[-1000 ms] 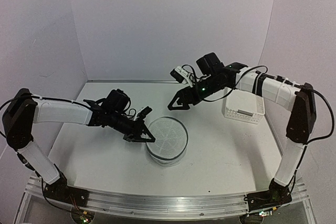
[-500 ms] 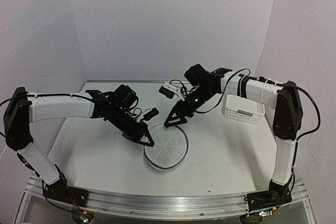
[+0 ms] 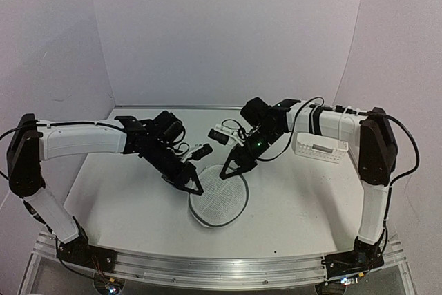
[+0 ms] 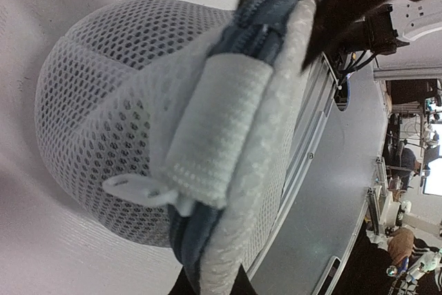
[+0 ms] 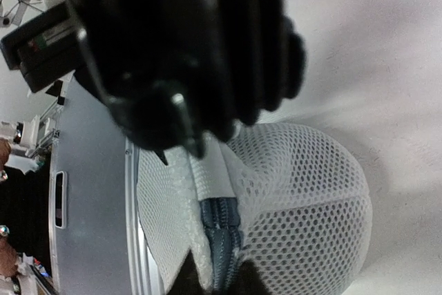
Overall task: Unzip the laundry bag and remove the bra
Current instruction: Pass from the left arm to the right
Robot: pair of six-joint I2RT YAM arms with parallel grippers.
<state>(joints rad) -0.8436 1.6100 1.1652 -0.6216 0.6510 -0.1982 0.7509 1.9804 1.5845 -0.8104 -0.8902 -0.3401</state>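
The laundry bag (image 3: 219,200), a white mesh pouch with a dark rim, rests tilted at the table's middle. My left gripper (image 3: 195,188) is shut on the seam at its left rim. From the far side, my right gripper (image 3: 226,170) is shut on the same seam. In the left wrist view the blue-grey zipper (image 4: 259,22) runs up the bag (image 4: 97,88) between my left gripper (image 4: 211,280) and the right fingers above; a white pull tab (image 4: 131,186) sticks out beside a white fabric flap (image 4: 217,129). The right gripper (image 5: 216,274) pinches the zipper (image 5: 221,215). The bra is hidden.
A white slotted plastic basket (image 3: 320,144) stands at the back right, just beyond the right forearm. The table's metal front edge (image 3: 221,267) runs along the bottom. Pale walls close the back and sides.
My right gripper has come down from above the table to the bag's far rim and shut on it. The bag's left side has tipped up slightly in the left gripper.
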